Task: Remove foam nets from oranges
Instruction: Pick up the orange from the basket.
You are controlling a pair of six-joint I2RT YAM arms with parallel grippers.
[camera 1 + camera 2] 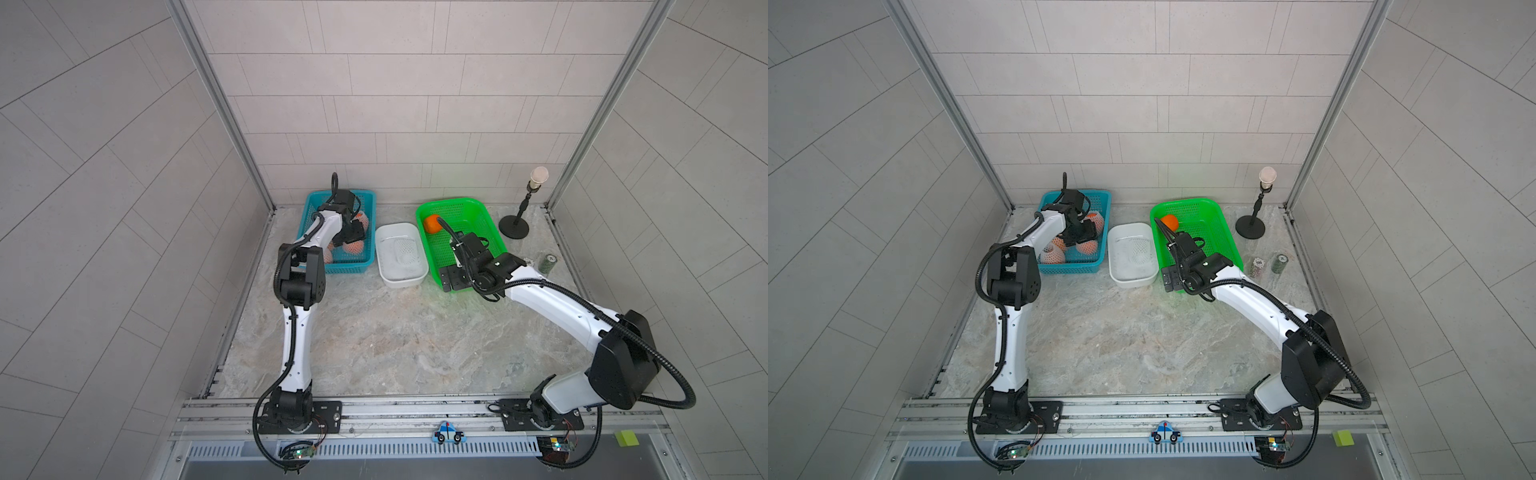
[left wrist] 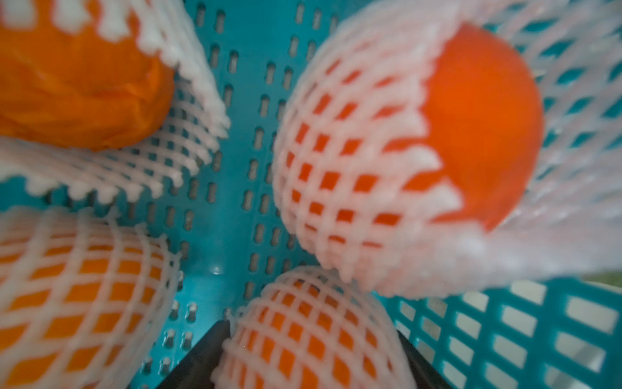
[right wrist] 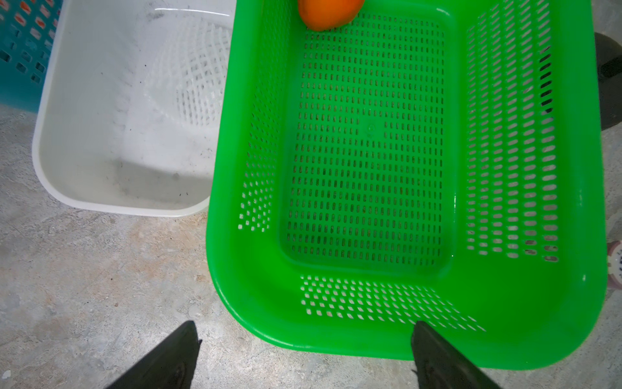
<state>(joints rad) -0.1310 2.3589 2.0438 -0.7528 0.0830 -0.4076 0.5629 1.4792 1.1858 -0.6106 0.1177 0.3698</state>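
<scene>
Marbled stone tabletop (image 1: 395, 340) (beige-grey), grey tiled walls (image 1: 374, 83); oranges (image 1: 354, 248) in blue basket (image 1: 351, 268).

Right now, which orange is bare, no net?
The orange in the green basket, at its far corner beside the white tub. Those in the blue basket still wear foam nets.

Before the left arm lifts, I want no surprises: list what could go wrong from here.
1. The left jaws straddle a netted orange in the blue basket; they may squeeze fruit and net together, so the net won't slide off.
2. Its neighbour's loose net hangs right beside it; a lift could snag it.
3. The right jaws hover open at the green basket's near rim; a low move may knock it.
</scene>
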